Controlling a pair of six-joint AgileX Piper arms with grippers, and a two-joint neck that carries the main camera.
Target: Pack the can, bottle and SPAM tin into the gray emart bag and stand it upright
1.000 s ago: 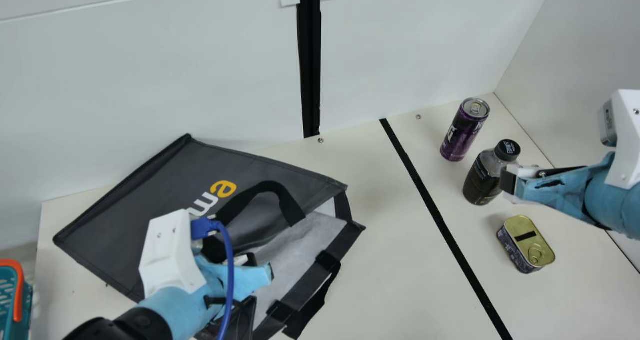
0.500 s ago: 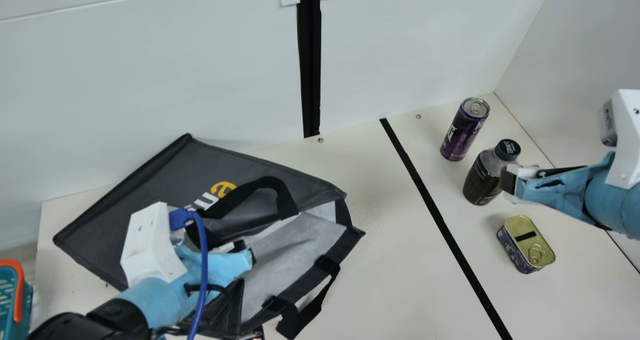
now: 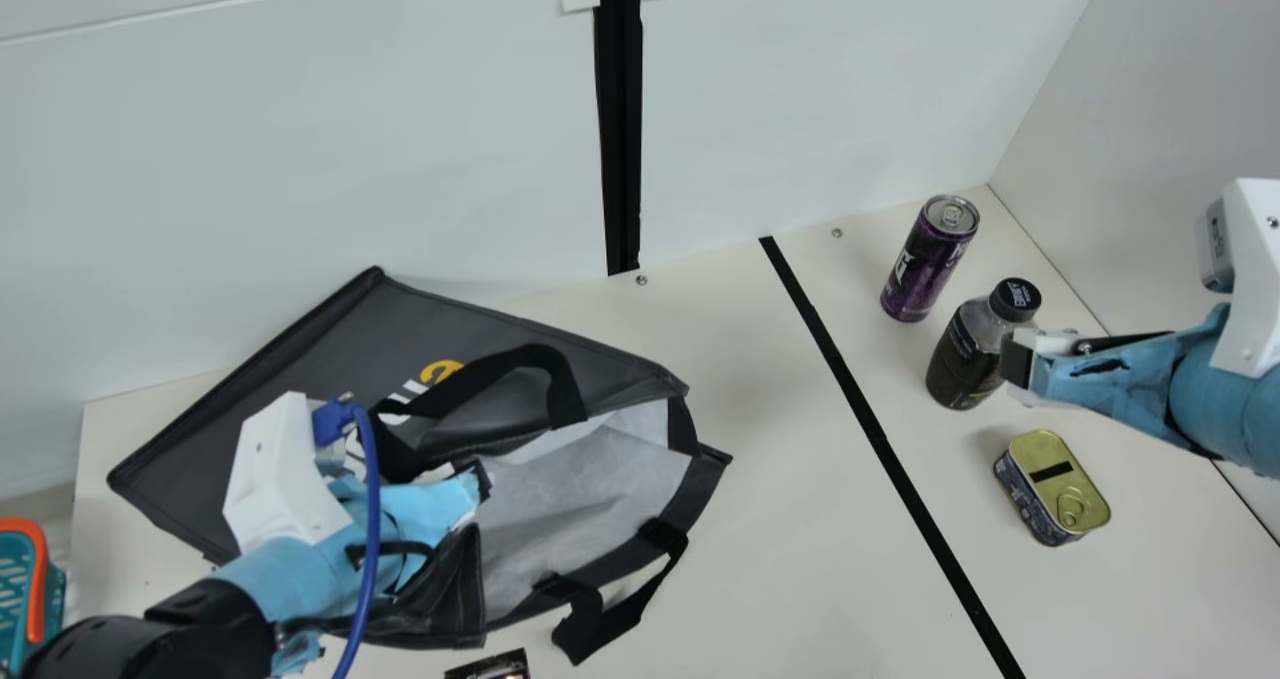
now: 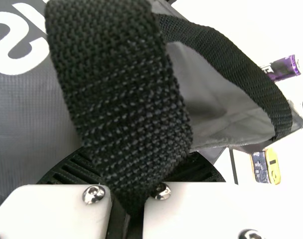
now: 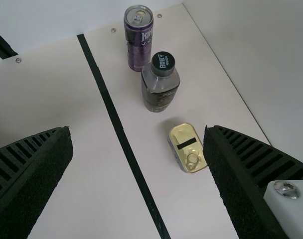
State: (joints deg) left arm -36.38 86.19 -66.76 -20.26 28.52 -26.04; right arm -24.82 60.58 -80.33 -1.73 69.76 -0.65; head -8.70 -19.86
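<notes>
Purple can [image 3: 922,269], long axis upright

Pale-blue sleeves [image 3: 1235,399]; white housings [image 3: 278,474]; 1 blue cable [image 3: 372,529]; silver screws [image 4: 93,194]

On the gray emart bag [image 3: 300,359], left of the bottle [image 3: 965,349] in the main view, large letters, yellow [image 3: 438,371] then white, run partly behind a black strap [image 3: 500,357]. The bottle has small pale print on its black cap [image 3: 1016,297] and dark label [image 3: 958,364]; beyond it, the purple can [image 3: 928,259] bears bold white lettering. Nearer than the bottle, the tin [image 3: 1060,484] has side print too small to read.
</notes>
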